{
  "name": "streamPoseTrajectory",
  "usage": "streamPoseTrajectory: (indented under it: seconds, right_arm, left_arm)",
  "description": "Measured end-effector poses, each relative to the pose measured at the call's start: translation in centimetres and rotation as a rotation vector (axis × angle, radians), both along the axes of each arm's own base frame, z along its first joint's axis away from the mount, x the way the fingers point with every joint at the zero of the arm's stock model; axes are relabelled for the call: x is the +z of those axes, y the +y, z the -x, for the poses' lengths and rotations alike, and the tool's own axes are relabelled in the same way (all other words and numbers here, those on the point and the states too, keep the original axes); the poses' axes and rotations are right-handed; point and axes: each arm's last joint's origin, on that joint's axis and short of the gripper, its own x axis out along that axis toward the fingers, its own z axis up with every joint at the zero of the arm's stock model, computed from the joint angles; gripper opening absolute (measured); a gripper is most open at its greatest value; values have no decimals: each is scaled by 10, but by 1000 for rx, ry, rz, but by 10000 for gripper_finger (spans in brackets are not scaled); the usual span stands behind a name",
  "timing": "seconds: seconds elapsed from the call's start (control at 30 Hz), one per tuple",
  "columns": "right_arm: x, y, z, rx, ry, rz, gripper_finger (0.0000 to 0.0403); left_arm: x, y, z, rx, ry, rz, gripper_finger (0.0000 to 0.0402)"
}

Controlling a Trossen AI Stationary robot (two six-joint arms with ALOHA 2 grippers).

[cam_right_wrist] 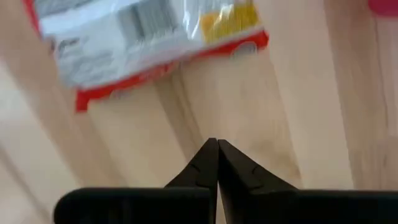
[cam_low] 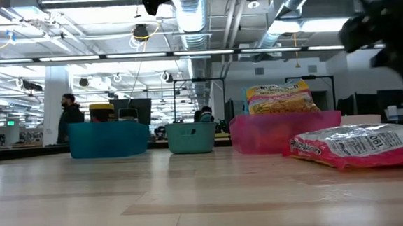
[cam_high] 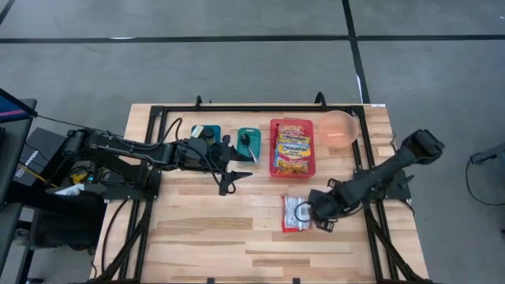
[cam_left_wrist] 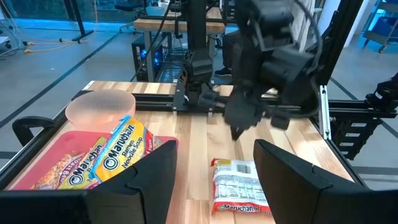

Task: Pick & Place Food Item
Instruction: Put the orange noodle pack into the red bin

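A red-and-white ramen packet [cam_high: 297,213] lies flat on the wooden table near the right front, also in the left wrist view [cam_left_wrist: 239,186] and the low view [cam_low: 361,145]. My right gripper [cam_high: 322,224] hovers just beside the packet's right edge, pointing down, fingers shut [cam_right_wrist: 217,144] and clear of the packet [cam_right_wrist: 149,37]. A red basket [cam_high: 275,158] at the far middle holds more ramen packets [cam_high: 293,147]. My left gripper [cam_high: 231,177] waits open to the left of the basket, nothing between its fingers [cam_left_wrist: 214,180].
A pink bowl [cam_high: 340,128] sits right of the red basket. Two teal bins [cam_high: 207,134] [cam_high: 248,144] stand left of it, one with a spoon. A black frame [cam_high: 158,118] rims the table. Bare wood stretches along the front left.
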Motion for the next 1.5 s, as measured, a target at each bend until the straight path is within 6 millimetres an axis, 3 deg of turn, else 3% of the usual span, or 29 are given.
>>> streamPoseTrajectory:
  seconds: [0.27, 0.53, 0.73, 1.1, 1.5]
  right_arm:
    - [17, 20, 10, -180, -167, -153, 0]
    - [13, 33, 9, 38, -249, -195, 0]
    - [5, 42, 6, -98, -252, -237, 0]
    - [-13, -11, 13, -310, -245, -179, 0]
    - [-7, -48, 40, -413, -444, -297, 0]
  left_arm:
    - [0, 0, 0, 0, 0, 0, 210]
    - [0, 0, 0, -1, 1, 0, 210]
    - [0, 0, 0, 0, -3, 1, 210]
    - [2, -1, -1, -2, -24, 3, 210]
    - [4, -1, -1, -2, -42, 4, 210]
